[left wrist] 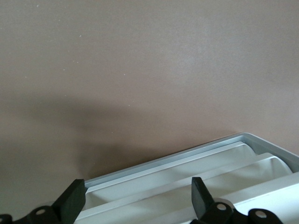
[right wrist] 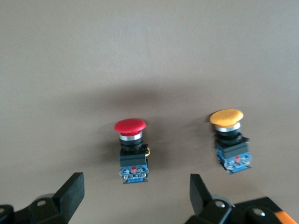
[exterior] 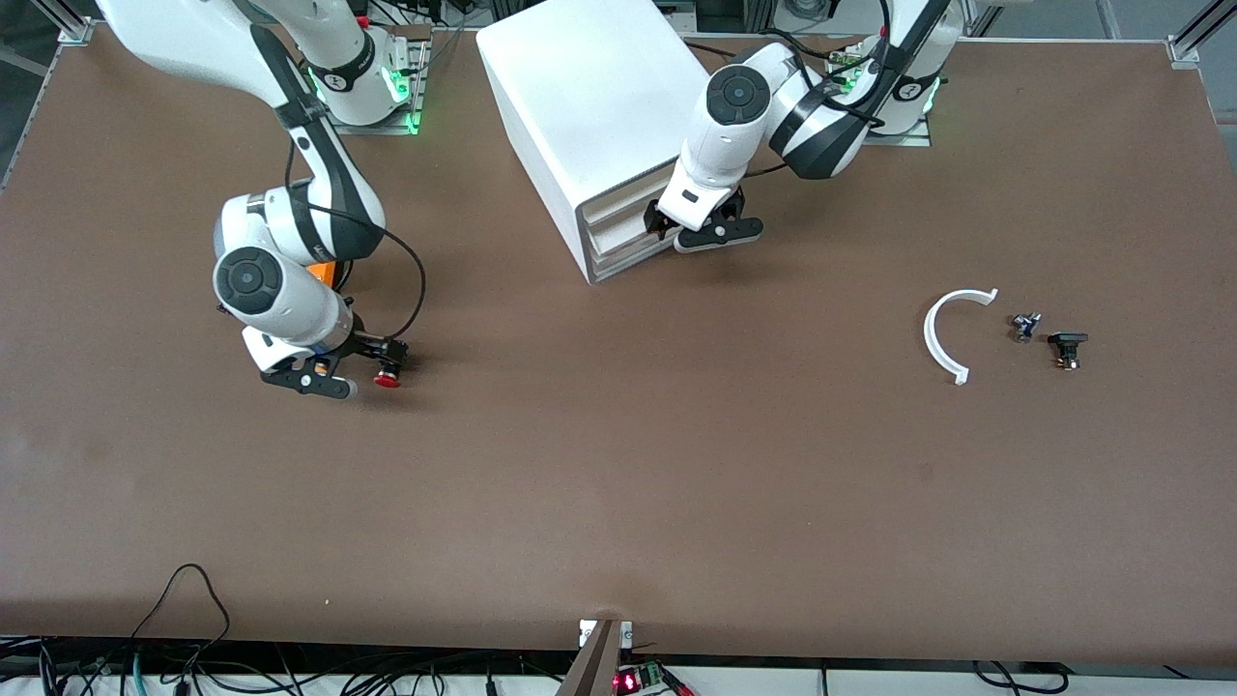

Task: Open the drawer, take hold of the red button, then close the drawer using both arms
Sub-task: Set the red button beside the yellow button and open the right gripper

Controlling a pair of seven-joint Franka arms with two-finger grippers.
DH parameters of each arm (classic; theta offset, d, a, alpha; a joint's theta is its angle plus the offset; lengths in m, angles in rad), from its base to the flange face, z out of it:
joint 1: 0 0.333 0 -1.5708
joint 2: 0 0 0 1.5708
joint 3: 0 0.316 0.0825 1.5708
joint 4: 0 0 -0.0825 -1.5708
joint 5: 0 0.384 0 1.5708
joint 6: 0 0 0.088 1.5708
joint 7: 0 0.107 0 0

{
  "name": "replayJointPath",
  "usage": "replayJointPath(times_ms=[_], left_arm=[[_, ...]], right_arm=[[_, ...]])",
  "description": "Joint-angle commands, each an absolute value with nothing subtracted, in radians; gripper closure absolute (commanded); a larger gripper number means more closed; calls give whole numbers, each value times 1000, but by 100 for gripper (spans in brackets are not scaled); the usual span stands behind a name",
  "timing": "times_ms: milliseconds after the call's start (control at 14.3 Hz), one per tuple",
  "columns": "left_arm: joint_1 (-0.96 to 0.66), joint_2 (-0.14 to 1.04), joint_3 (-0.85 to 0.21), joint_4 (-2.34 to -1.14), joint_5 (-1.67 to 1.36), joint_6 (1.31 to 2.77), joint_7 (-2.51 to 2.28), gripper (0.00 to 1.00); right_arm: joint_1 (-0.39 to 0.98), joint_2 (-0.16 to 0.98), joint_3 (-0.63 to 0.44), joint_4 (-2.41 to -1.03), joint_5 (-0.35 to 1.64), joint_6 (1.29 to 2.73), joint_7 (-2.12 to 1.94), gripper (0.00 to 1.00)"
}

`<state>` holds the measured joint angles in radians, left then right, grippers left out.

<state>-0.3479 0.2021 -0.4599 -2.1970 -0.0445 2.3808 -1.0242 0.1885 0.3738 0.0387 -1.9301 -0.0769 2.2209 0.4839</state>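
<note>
On the brown table toward the right arm's end lies the small push button with round red cap and black squarish body (exterior: pixel 388 377) (right wrist: pixel 131 150), on its side, cap pointing away from the right gripper (exterior: pixel 359 356) (right wrist: pixel 135 192). Right arm reaches down, gripper pointing almost straight at the table; black fingers (right wrist: pixel 71 193) spread wide, well above the button without touching it. Just beside it lies an alike orange-capped push button (right wrist: pixel 230 139). Farther from the camera stands the white box cabinet (exterior: pixel 589 126); its stacked cream-white drawer fronts (exterior: pixel 618 237) (left wrist: pixel 196 179) look flush. Left arm reaches down at them; left gripper (exterior: pixel 698 227) (left wrist: pixel 135 199) spread wide, holding nothing.
</note>
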Motion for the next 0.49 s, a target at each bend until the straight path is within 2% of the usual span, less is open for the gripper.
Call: replayJointPath(times_ms=[0,140,350,420], left_arm=[[-333,161,-466,-2208,-32,2359,-1020,0],[-255,138,-447,-2168,-25,2376,-1020,0],[-197,83,-365,-2126,-21,2376,-1020,0],[-174,59,-353,-2117,-21,2369,-1020,0]], right_arm=[[178,328,49,-1840,-77,2097,500,0],[178,314,43,-1736,-72,1993,500,0],[161,336,41,-1504,-77,1772,489,0],[155,334,41,-1470,-78,1743,488,0]])
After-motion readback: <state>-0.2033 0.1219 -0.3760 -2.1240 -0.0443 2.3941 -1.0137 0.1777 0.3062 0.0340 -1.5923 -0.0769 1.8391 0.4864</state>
